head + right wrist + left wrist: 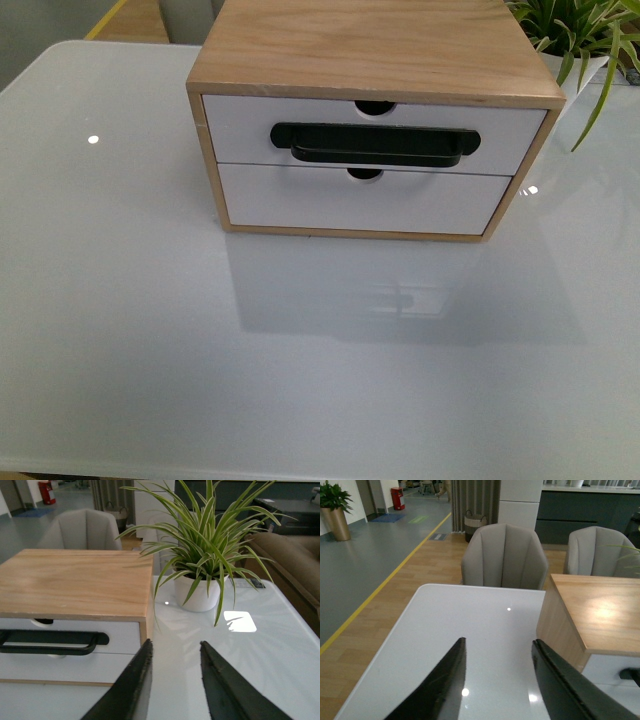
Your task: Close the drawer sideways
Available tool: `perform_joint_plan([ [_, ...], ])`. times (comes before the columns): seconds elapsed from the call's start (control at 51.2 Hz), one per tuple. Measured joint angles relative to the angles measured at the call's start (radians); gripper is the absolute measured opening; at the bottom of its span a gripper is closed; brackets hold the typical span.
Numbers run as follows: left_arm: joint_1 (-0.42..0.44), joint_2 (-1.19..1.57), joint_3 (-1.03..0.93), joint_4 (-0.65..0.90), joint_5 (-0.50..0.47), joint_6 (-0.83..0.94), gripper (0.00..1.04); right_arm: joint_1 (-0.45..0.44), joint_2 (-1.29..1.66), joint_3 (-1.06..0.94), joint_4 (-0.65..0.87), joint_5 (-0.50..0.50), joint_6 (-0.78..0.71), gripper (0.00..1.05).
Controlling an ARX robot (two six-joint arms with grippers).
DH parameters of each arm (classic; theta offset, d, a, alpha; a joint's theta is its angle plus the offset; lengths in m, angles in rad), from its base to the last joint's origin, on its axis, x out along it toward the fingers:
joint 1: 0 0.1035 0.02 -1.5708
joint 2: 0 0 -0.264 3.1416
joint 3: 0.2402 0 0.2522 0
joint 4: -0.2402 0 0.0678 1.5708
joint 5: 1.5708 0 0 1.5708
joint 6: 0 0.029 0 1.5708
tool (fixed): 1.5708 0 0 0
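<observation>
The white table holds the cabinet, drawer flush.

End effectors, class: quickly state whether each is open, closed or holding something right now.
Left end effector: open, holding nothing.
Right end effector: open, holding nothing.

A glossy white desk is seen, and a light wooden cabinet is set on it toward the far edge. A plain white lower drawer front without a handle is fitted flush in the bottom of the cabinet. A spider plant in a white pot is placed on the desk just beside the cabinet's right side. Two grey padded chairs are drawn up behind the desk. A yellow line is marked on the floor, and a woven basket is stood by a curtain. A brown sofa is glimpsed to the right.
</observation>
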Motion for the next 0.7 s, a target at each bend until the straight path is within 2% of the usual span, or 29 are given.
perform_joint_plan([
  [0.176,-0.037,-0.089,-0.079,-0.013,-0.035,0.008,0.13,-0.032,-0.106,-0.044,-0.061,-0.029,0.011,0.02],
  [0.234,-0.051,-0.129,-0.105,-0.024,-0.050,0.009,0.01,-0.085,-0.154,-0.060,-0.095,-0.099,0.014,0.02],
  [0.371,-0.081,-0.208,-0.152,-0.061,-0.085,0.013,0.02,-0.112,-0.196,-0.111,-0.082,-0.106,0.015,0.02],
  [0.429,-0.128,-0.243,-0.166,-0.082,-0.146,0.013,0.02,-0.112,-0.229,-0.111,-0.116,-0.109,0.015,0.02],
  [0.527,-0.158,-0.296,-0.187,-0.112,-0.149,0.014,0.02,-0.113,-0.299,-0.112,-0.172,-0.109,0.015,0.02],
  [0.702,-0.159,-0.394,-0.218,-0.179,-0.155,0.014,0.02,-0.113,-0.417,-0.112,-0.282,-0.109,0.015,0.02],
])
